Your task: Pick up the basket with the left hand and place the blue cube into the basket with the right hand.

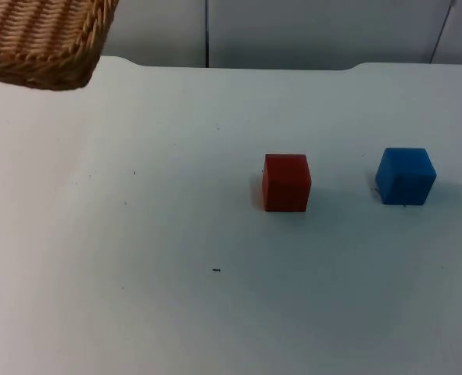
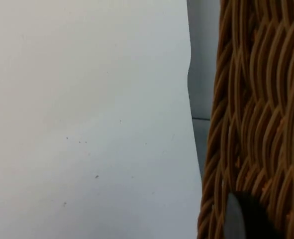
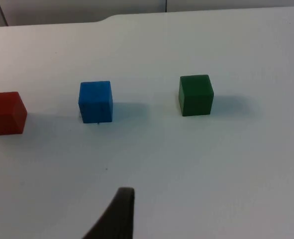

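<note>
The woven basket is hanging clear of the bench at the far left, over the bench's back edge by the grey partition wall. It is made of light brown wicker, with thick plaited strands running around its rim and side. In the left wrist view that weave is standing very close to the camera, and one black fingertip of the left gripper is lying against the wicker wall; the jaws are pinching the basket's side, though the second finger is hidden behind the weave.

The blue cube is sitting flat on the bench toward the right, a plain solid block in a bright, even blue with softly rounded edges, standing square so that one flat face is facing forward. The red cube is resting to its left, near it but apart. In the right wrist view the blue cube is lying between the red cube and a green cube, all three in a loose row, none touching.

The right gripper is hovering above the bench short of the row, with one dark fingertip showing; I cannot tell how its jaws are standing.
</note>
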`<state>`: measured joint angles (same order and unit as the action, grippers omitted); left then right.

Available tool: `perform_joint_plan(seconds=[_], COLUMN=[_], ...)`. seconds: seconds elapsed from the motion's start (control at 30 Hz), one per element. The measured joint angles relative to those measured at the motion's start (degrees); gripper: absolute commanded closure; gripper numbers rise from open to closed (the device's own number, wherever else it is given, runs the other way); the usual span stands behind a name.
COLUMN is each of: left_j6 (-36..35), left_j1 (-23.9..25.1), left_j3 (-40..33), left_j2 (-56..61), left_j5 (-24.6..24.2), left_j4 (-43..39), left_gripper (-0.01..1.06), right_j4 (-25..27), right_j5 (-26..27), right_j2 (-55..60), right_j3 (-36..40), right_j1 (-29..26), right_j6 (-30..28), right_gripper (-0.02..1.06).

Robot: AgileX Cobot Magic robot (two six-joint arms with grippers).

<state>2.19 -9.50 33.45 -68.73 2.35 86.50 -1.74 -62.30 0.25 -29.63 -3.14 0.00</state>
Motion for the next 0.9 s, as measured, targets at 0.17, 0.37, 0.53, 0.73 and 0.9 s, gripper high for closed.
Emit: perform_joint_plan(seconds=[0.17, 0.37, 0.53, 0.73, 0.9], left_j6=[7.0, 12.8, 14.0, 14.1, 14.2], left_j1=[0.0, 0.3, 4.4, 17.3, 23.7], left_j3=[-6.9, -9.1, -9.3, -7.9, -2.9], left_j2=[6.8, 7.7, 7.7, 6.0, 3.6], left_j5=[-2.3, -6.4, -13.9, -30.3, -40.3], left_j4=[-2.5, -8.7, -18.5, -37.0, -50.9], left_gripper=[1.05, 1.05, 1.05, 1.05, 1.05], right_j4=[0.0, 0.0, 0.0, 0.0, 0.3], right_j5=[0.0, 0.0, 0.0, 0.0, 0.0], right_j2=[0.0, 0.0, 0.0, 0.0, 0.0], right_j3=[0.0, 0.0, 0.0, 0.0, 0.0], right_j1=[0.0, 0.0, 0.0, 0.0, 0.0], right_j6=[0.0, 0.0, 0.0, 0.0, 0.0], right_gripper=[0.0, 0.0, 0.0, 0.0, 0.0])
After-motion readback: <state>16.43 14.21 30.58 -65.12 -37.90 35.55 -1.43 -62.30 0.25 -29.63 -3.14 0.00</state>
